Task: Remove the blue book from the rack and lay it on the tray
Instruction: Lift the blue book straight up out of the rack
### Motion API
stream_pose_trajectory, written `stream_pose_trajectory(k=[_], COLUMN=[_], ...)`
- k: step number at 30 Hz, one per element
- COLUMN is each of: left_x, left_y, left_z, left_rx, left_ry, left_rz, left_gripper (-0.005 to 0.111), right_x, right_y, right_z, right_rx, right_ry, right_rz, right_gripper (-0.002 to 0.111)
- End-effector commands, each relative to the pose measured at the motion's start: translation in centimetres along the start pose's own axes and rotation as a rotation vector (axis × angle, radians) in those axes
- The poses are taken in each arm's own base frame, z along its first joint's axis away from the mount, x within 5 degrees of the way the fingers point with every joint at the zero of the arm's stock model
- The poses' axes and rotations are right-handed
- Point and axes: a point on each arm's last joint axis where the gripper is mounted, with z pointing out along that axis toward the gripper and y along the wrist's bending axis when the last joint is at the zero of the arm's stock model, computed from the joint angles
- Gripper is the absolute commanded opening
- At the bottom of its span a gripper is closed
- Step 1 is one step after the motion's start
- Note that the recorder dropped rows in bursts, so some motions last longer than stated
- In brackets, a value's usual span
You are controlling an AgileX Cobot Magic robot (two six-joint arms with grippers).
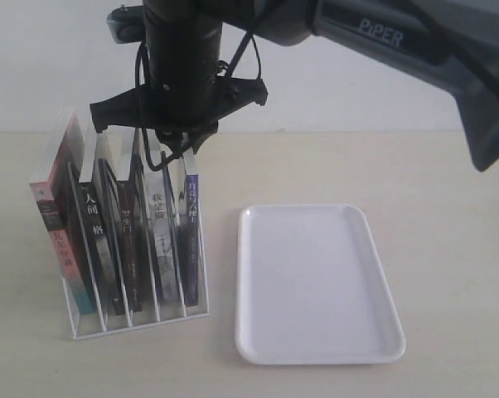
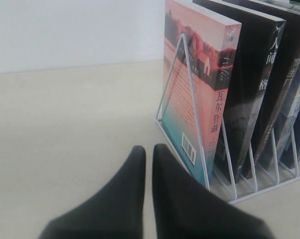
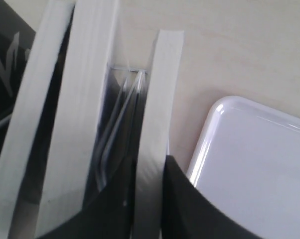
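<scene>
Bearing tray [image 1: 316,282], beige tabletop [image 1: 448,249] against white wall [image 1: 50,58]

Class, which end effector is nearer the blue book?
Right. The right end effector straddles the top edge of the blue book; the left end effector sits by the rack, at its opposite end.

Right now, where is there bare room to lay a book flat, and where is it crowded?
The tray is wholly bare. The table is free right of the tray and left of the rack. Crowded: the rack, packed with books, where the right pincer grips the blue book; only a narrow strip separates rack and tray.
</scene>
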Motion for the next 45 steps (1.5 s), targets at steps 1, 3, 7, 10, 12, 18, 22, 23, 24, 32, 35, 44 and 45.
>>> stream_pose_trajectory(k=[1,3,7,10,12,18,22,23,24,32,35,44,45], left_x=[0.1,0.1,0.1,0.1,0.1,0.1,0.1,0.1,0.1,0.1,0.1,0.1,0.1], left_y=[0.0,0.0,0.0,0.0,0.0,0.0,0.0,0.0,0.0,0.0,0.0,0.0,0.0], left_z=[0.0,0.0,0.0,0.0,0.0,0.0,0.0,0.0,0.0,0.0,0.0,0.0,0.0], left_rx=[-0.003,-0.003,-0.003,-0.003,-0.003,-0.003,-0.003,-0.003,-0.003,-0.003,-0.003,-0.003,-0.003], left_ry=[0.001,0.001,0.001,0.001,0.001,0.001,0.001,0.001,0.001,0.001,0.001,0.001,0.001], left_rz=[-0.007,-0.007,-0.007,-0.007,-0.007,-0.007,-0.007,-0.007,-0.007,-0.007,-0.007,-0.007,-0.007], left_gripper=[0.005,0.005,0.005,0.005,0.005,0.005,0.005,0.005,0.005,0.005,0.005,0.005,0.005], right_x=[-0.5,-0.7,-0.9,-0.9,-0.9,-0.5,-0.1,0.2,0.4,2.6,4.6,9.2,9.5], right_y=[-0.6,-0.9,-1.7,-2.1,-2.4,-3.9,-5.3,-5.7,-5.9,-7.5,-8.5,-8.6,-8.5], right_z=[-2.5,-4.5,-8.4,-10.3,-11.6,-16.3,-19.8,-20.9,-21.3,-19.9,-17.8,-10.2,-9.4], right_rx=[-0.014,-0.030,-0.057,-0.062,-0.068,-0.073,-0.031,-0.023,-0.021,0.176,0.255,0.261,0.265], right_ry=[-0.050,-0.087,-0.158,-0.196,-0.222,-0.322,-0.413,-0.433,-0.439,-0.350,-0.240,-0.272,-0.281], right_rz=[0.010,0.024,0.037,0.029,0.022,0.021,-0.039,-0.087,-0.106,-0.485,-0.593,-0.883,-0.905], right_gripper=[0.000,0.000,0.000,0.000,0.000,0.000,0.000,0.000,0.000,0.000,0.000,0.000,0.000])
